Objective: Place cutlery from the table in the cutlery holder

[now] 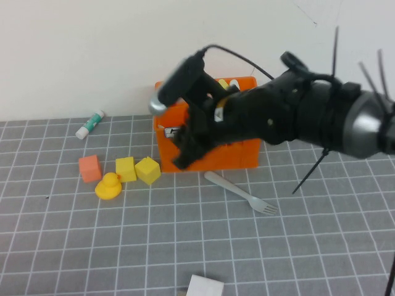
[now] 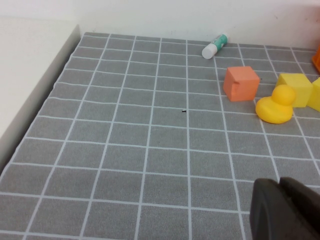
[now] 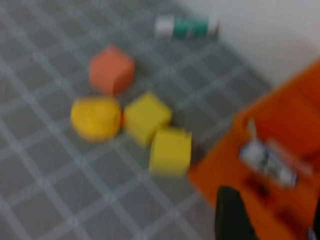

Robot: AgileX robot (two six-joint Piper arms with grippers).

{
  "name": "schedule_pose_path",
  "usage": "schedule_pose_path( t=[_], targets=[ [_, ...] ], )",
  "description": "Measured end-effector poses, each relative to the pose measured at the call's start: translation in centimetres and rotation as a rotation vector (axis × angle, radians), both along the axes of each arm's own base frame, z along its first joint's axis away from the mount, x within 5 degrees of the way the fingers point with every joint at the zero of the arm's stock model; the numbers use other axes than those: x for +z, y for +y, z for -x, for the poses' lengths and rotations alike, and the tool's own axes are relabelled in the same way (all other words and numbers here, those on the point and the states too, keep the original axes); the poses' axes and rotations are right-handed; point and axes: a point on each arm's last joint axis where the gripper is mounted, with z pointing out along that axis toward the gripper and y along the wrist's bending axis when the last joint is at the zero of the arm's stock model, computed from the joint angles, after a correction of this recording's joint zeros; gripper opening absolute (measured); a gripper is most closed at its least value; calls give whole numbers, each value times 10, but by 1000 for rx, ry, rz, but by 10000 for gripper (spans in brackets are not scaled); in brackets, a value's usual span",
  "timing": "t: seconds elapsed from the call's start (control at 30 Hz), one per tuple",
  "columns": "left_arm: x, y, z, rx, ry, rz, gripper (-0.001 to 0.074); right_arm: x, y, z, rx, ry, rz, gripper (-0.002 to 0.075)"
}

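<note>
The orange cutlery holder (image 1: 242, 157) stands at the back of the table (image 1: 185, 246). Tips of a yellow piece (image 1: 222, 82) and a white piece (image 1: 234, 81) stick up out of it. The grey fork (image 1: 241, 192) lies on the table just in front of the holder. My right gripper (image 1: 185, 155) hangs open and empty over the holder's left front corner. In the right wrist view my right gripper (image 3: 272, 205) is above the holder's wall (image 3: 280, 125) and a white label (image 3: 265, 160). My left gripper (image 2: 285, 200) is shut and empty, well above the table's left part.
An orange block (image 1: 90, 168), two yellow blocks (image 1: 125, 168) (image 1: 147, 170) and a yellow duck (image 1: 108, 185) lie left of the holder. A glue stick (image 1: 91, 124) lies by the back wall. A white object (image 1: 205, 287) sits at the front edge.
</note>
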Motion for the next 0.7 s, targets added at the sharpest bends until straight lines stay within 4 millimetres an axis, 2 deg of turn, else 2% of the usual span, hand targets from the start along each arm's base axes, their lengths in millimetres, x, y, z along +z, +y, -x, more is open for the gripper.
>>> schedule_pose_path(
  t=[0.2, 0.33, 0.53, 0.7],
  targets=[
    [0, 0, 0, 1, 0, 4, -1, -13, -31, 10, 9, 226, 273, 333],
    [0, 0, 0, 1, 0, 2, -1, -21, -45, 12, -5, 332, 360, 331],
    [0, 0, 0, 1, 0, 2, -1, -43, -54, 4, -52, 420, 403, 337],
    [0, 0, 0, 1, 0, 2, -1, -73, -55, -2, -69, 476, 446, 390]
  ],
)
